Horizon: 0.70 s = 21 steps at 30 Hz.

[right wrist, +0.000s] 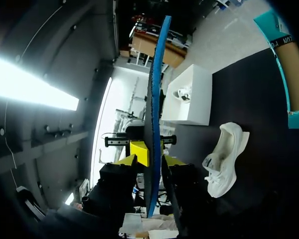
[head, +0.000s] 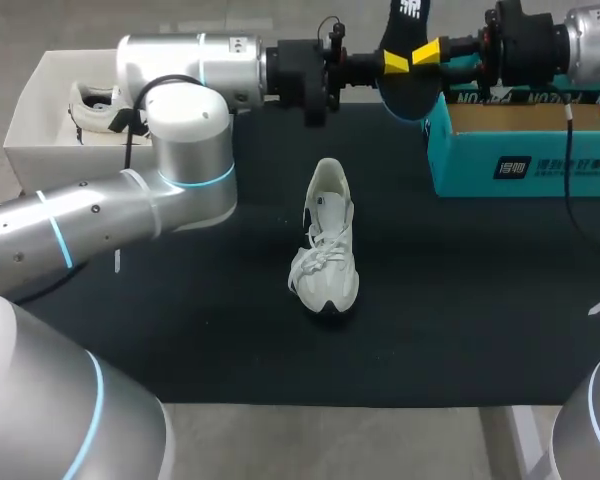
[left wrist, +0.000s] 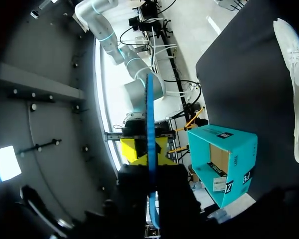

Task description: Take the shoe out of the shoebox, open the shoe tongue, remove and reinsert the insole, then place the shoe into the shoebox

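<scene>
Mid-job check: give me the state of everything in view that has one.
insole: out of the shoe, held in the air.
left end effector: shut on the insole.
right end effector: shut on the insole.
shoe: standing on its sole on the mat, outside both boxes.
shoebox: open, no shoe visible inside.
white box: open, second shoe inside.

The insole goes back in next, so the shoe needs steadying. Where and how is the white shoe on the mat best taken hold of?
Probably the white shoe at its far end, by the opening, from straight above, fingers across its narrow width. It stands on its sole, lengthwise away from the robot, sides exposed; the laces nearer the middle offer no firm hold.
</scene>
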### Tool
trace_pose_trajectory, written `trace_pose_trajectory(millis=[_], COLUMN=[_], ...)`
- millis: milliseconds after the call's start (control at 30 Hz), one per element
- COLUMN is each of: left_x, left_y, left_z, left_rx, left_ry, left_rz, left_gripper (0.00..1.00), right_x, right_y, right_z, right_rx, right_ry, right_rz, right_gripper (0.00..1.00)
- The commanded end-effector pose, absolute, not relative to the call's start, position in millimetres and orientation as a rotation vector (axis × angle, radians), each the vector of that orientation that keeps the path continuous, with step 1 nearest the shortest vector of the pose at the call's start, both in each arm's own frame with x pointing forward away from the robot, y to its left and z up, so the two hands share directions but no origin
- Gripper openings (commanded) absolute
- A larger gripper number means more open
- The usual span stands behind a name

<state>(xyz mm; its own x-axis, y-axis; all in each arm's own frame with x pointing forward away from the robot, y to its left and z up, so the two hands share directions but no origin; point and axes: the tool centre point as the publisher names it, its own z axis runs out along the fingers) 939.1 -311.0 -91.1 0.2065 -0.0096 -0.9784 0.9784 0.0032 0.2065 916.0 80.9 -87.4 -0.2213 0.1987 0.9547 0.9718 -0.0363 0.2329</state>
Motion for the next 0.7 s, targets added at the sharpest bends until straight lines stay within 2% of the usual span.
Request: trace_pose_trajectory(millis=[33, 300, 333, 367, 500, 700], left_x=[934.0, 929.8, 929.6, 930.4, 933.8, 938.7], left_y=[-311.5, -307.4, -307.4, -307.7, -297.3, -246.3], left_z=[-93.6, -98.5, -98.1, -97.8, -96.0, -99.1], left_rx=[1.296, 1.304, 1.306, 1.299, 1.290, 1.368], left_ry=[1.044, 1.061, 1.074, 1.076, 1.073, 1.094], left_rz=[-1.066, -1.067, -1.052, -1.052, -1.068, -1.082], left_gripper=[0.00, 0.02, 0.46, 1.00, 1.00, 1.00], right_x=[916.3, 914.2, 914.0, 913.8, 913.1, 911.8], right_y=[80.5, 79.7, 80.0, 80.3, 81.2, 79.4], right_z=[-90.1, -93.0, -93.3, -93.5, -92.9, -91.6], right_rx=[-1.284, -1.283, -1.281, -1.279, -1.257, -1.242], right_ry=[-1.495, -1.489, -1.490, -1.491, -1.513, -1.572], right_rz=[-1.334, -1.340, -1.341, -1.342, -1.376, -1.418], right_gripper=[0.00, 0.00, 0.00, 0.00, 0.00, 0.00])
